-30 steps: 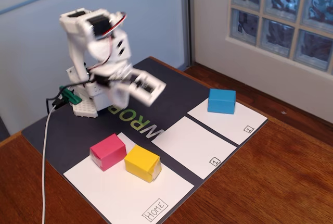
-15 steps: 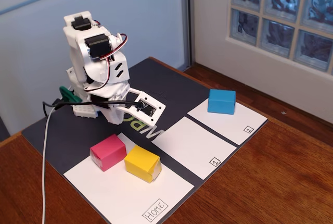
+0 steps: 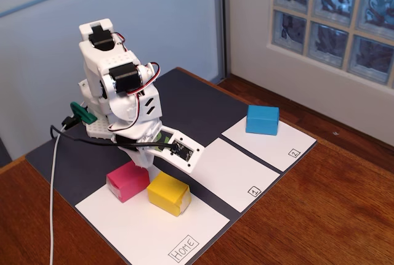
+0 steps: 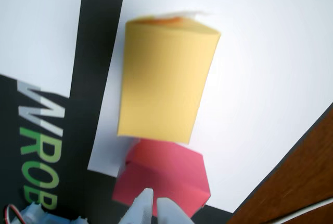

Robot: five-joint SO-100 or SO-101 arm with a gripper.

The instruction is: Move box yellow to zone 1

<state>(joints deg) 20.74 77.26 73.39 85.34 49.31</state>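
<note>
The yellow box (image 3: 168, 193) sits on the white Home panel (image 3: 154, 225), touching the pink block (image 3: 127, 179) on its left. Zone 1 (image 3: 225, 169), the white panel with a boxed "1", lies empty to the right across a dark strip. My gripper (image 3: 146, 165) hangs low over the gap between the pink and yellow blocks. In the wrist view the yellow box (image 4: 166, 78) fills the middle. The pink block (image 4: 166, 174) lies below it. My gripper (image 4: 155, 199) is over the pink block, tips nearly together, holding nothing.
A blue block (image 3: 262, 119) stands on the panel marked "2" (image 3: 280, 145) at the far right. The dark mat (image 3: 197, 98) lies on a wooden table (image 3: 320, 216). A white cable (image 3: 54, 179) trails off the left side near the arm base.
The arm has swung forward and down. Its gripper went from above the mat's lettering to just over the pink and yellow blocks. No block has moved.
</note>
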